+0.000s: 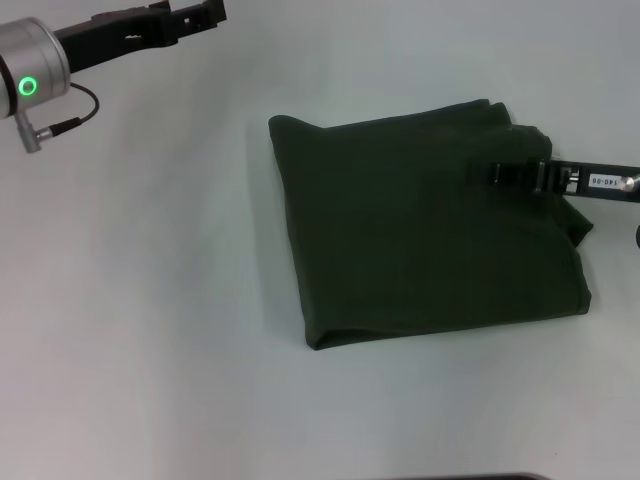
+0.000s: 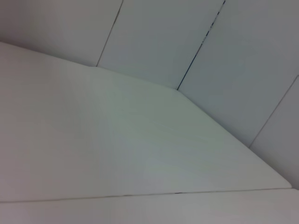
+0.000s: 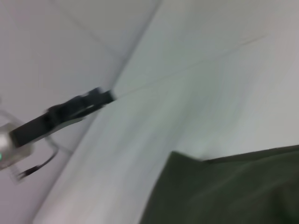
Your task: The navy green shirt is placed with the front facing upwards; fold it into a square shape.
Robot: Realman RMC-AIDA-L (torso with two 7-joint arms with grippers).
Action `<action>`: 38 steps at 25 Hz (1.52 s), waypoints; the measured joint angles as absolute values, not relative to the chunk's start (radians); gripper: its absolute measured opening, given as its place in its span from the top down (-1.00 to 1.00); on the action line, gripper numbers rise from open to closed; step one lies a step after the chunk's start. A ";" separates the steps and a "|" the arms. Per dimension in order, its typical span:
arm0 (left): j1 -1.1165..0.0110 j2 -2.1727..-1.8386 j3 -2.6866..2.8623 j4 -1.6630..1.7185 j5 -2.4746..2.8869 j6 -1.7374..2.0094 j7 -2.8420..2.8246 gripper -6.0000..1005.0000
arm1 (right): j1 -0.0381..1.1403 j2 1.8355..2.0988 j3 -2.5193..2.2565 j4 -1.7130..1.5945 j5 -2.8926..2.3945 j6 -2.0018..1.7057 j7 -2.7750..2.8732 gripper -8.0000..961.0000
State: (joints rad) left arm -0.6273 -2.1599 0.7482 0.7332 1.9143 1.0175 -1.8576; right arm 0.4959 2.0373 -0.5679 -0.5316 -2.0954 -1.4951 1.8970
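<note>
white table [image 1: 150, 330] | folded navy green shirt [image 1: 420, 230] | right gripper [image 1: 480, 173] over it

Navy green shirt [image 1: 420, 230], folded into a rough square, plain dark cloth, flat on the white table.

Plain dark olive-green shirt [image 1: 420, 230] on a white table [image 1: 150, 300]; black grippers, left [image 1: 205, 14] and right [image 1: 485, 173].

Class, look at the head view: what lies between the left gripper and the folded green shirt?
Nothing: only bare white table separates the left gripper from the shirt.
</note>
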 joint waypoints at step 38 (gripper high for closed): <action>-0.632 -2.161 0.751 0.734 1.914 1.016 -1.858 -0.77 | 0.591 2.084 -0.745 -0.516 -2.207 -1.482 1.810 0.95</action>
